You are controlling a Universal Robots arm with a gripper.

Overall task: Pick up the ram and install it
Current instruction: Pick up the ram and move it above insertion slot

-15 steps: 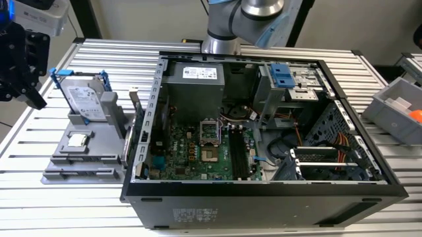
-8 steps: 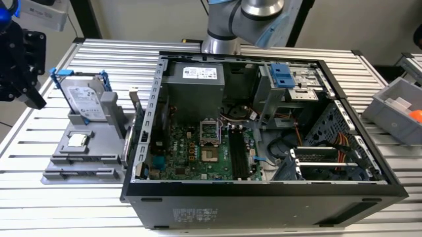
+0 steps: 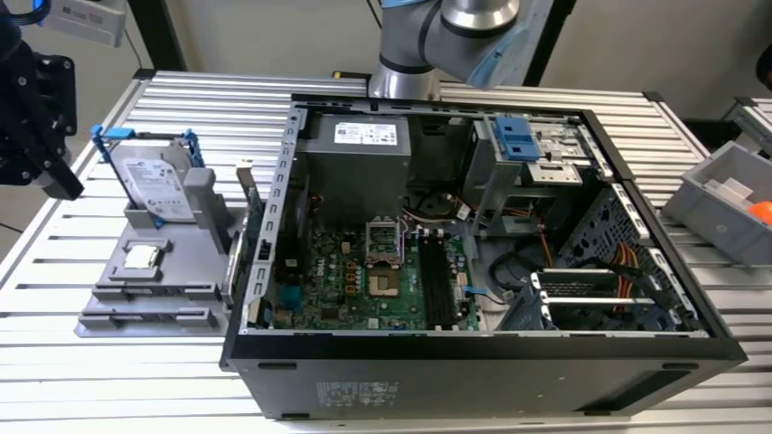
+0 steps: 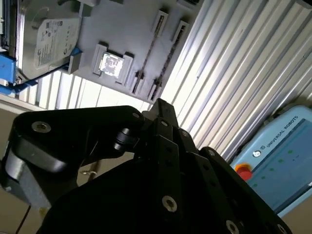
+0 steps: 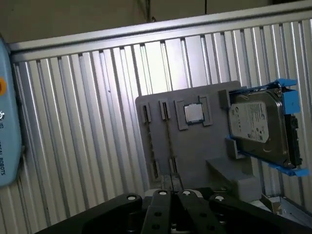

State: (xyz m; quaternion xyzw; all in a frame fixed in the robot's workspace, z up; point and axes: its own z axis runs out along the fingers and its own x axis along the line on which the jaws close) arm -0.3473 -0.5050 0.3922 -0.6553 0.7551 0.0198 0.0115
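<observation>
Black linked-metal gripper (image 5: 173,192) is seen clenched, jaws pressed together; a grey slotted plastic tray (image 5: 195,148) is set beyond them.

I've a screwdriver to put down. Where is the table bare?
In the exterior view, the table is bare between the grey holder and the near edge, and beyond the holder. Crowded: the holder, with hard drive and chip, and the computer case.

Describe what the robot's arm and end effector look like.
The arm is silver-grey metal with rounded joints and a light blue cap. The end effector is matte black, built from angular linked bars dotted with small silver screws and round pivots.
</observation>
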